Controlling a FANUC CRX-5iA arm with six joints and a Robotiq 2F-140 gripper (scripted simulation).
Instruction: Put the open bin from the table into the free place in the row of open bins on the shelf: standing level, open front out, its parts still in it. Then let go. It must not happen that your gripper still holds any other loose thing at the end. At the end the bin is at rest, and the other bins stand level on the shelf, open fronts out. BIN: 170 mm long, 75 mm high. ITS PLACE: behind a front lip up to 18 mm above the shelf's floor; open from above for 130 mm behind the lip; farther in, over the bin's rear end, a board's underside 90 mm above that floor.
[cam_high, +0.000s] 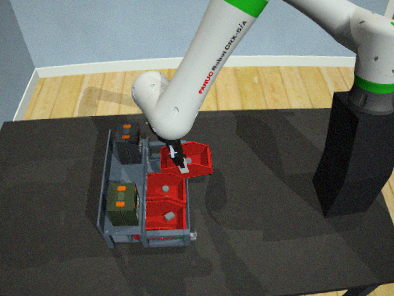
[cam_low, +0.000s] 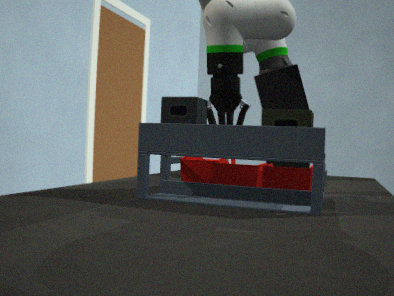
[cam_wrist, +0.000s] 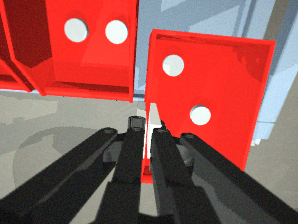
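Fingers of the black gripper pinch the thin side wall of the glossy red plastic open bin (cam_high: 192, 159), holding it from above so its small grey parts stay inside. It hangs skewed at the free end of the row, beside two matching red bins (cam_high: 166, 202) in the grey metal shelf (cam_low: 230, 141) on the dark bench (cam_high: 280, 235).

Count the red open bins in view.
3: two stand in the shelf's row, and one is clamped by the gripper at the row's far end, skewed. None looks hidden.
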